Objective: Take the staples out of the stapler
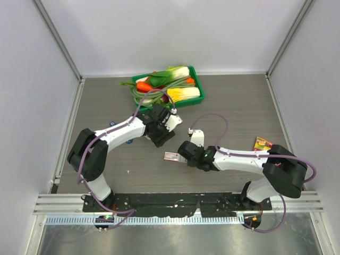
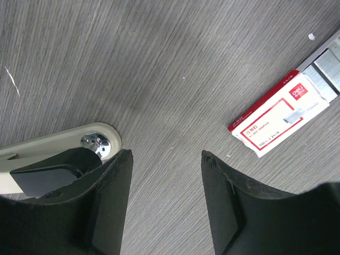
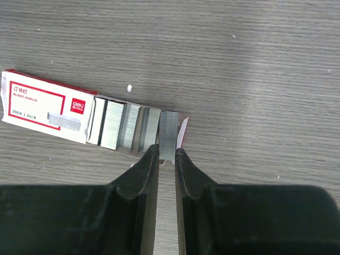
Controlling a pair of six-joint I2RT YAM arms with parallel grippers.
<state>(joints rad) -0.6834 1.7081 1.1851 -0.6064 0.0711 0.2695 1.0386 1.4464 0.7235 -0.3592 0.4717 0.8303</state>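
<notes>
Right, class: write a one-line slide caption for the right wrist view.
The right hand pinches a staple strip at the open end of the red-and-white staple box.

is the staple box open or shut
Open: the staple box is slid apart, rows of staples exposed.

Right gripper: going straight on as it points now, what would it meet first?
Probably the open tray of the staple box, just beyond the strip of staples that the right gripper pinches; depth is unclear.
</notes>
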